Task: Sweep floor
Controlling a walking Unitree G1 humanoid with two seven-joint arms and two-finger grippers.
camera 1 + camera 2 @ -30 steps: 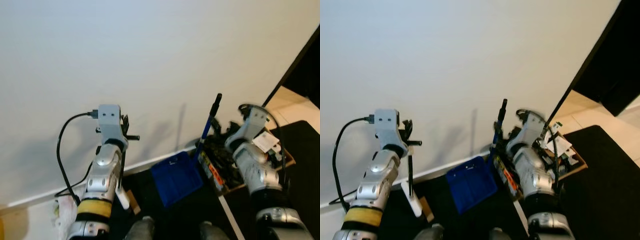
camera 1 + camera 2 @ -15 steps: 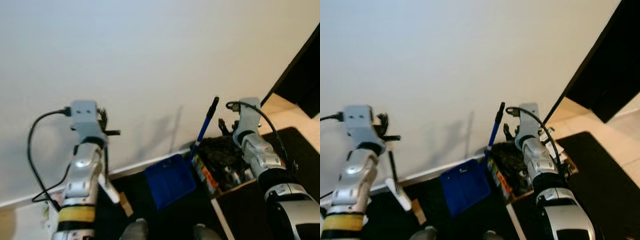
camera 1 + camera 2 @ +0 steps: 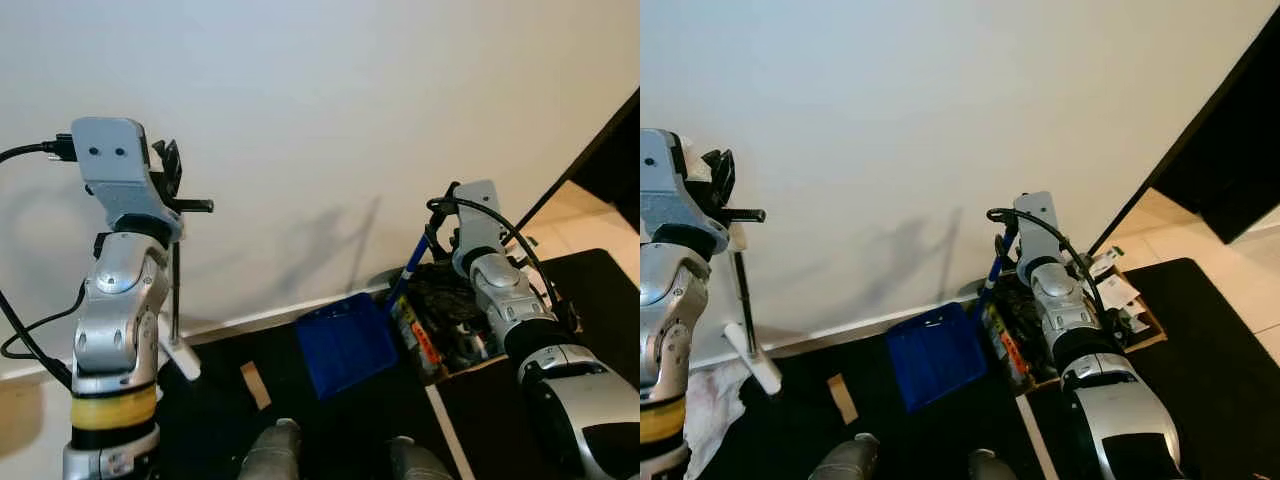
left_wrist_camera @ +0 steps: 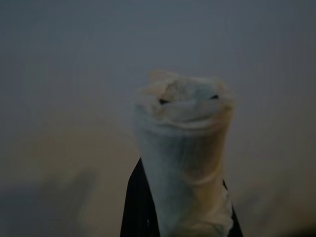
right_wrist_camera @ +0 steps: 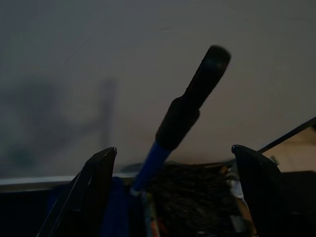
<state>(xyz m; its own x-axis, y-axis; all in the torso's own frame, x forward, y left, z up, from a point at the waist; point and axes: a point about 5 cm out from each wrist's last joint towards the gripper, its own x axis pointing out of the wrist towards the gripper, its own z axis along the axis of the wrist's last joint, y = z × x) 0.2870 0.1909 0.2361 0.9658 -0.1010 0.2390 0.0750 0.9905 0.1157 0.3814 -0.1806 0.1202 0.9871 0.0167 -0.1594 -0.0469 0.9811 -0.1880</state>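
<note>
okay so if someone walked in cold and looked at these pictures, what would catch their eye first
Probably the blue dustpan on the dark floor against the white wall, with its blue handle rising between the open fingers of the right gripper. Next, the raised left arm, whose left gripper is at a thin dark pole with a white foot. Beside the dustpan sits a cluttered cardboard box.

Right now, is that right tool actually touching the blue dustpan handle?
Apart. In the right wrist view the right tool is open, and the dustpan handle stands up between its two black fingers with clear gaps on both sides.
</note>
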